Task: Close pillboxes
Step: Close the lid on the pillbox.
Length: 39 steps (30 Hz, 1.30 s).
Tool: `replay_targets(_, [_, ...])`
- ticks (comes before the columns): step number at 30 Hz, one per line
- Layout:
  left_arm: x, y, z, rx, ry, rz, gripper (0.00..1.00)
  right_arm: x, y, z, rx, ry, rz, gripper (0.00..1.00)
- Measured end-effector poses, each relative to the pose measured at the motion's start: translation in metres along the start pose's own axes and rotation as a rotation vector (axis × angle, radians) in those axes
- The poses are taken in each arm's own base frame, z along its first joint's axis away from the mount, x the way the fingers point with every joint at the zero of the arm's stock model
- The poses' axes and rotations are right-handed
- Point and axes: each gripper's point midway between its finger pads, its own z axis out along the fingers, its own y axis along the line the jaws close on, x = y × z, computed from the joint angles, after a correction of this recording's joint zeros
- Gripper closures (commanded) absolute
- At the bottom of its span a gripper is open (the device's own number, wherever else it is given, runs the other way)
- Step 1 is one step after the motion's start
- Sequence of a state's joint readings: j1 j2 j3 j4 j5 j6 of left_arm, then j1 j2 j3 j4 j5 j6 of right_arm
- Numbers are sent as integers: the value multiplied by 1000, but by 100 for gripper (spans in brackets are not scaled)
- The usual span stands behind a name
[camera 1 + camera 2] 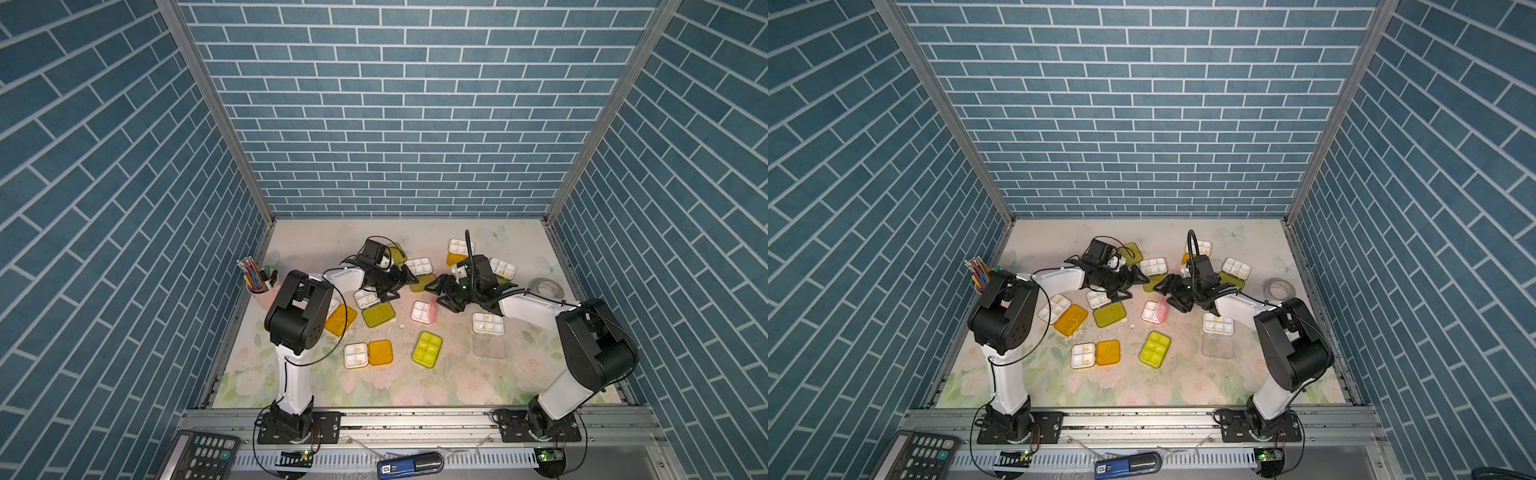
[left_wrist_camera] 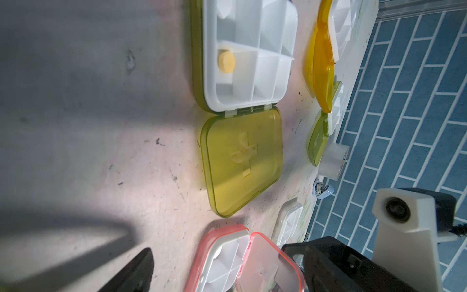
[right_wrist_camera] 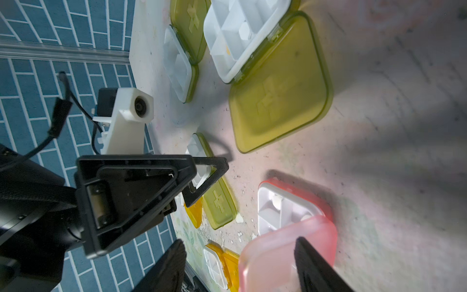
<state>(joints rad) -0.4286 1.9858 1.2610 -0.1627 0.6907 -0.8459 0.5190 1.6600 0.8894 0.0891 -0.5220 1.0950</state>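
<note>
The front strip of the table (image 1: 374,390), before the two arm bases, is bare, and a hand could pass there from side to side. The back strip along the wall is mostly free too. The middle is crowded: open pillboxes (image 1: 368,354) lie close together, with only narrow lanes between them. The left gripper (image 1: 402,286) and the right gripper (image 1: 437,297), both with jaws apart, face each other across a small gap. The pink pillbox (image 1: 423,311) raises its lid halfway between the right gripper's fingers. A cup of pencils (image 1: 258,286) blocks the left edge, a tape roll (image 1: 547,286) the right edge.
</note>
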Motion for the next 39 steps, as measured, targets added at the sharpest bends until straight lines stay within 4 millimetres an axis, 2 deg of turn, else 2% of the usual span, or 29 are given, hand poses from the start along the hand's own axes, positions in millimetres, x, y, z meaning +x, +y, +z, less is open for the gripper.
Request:
replay_targets(11, [0,0,0,2,1,-4,6,5,-13,4,89,38,2,34])
replay_targets(22, [-12,6,-9,3,-25,-25,7,0,-20,11,399,47,-151,35])
replay_targets(34, [-17,0,-18,18,-47,-16,7,29,-51,25,599,140,-279,35])
replay_targets(39, [-16,1,-17,16,-44,-18,6,31,-51,25,601,146,-296,35])
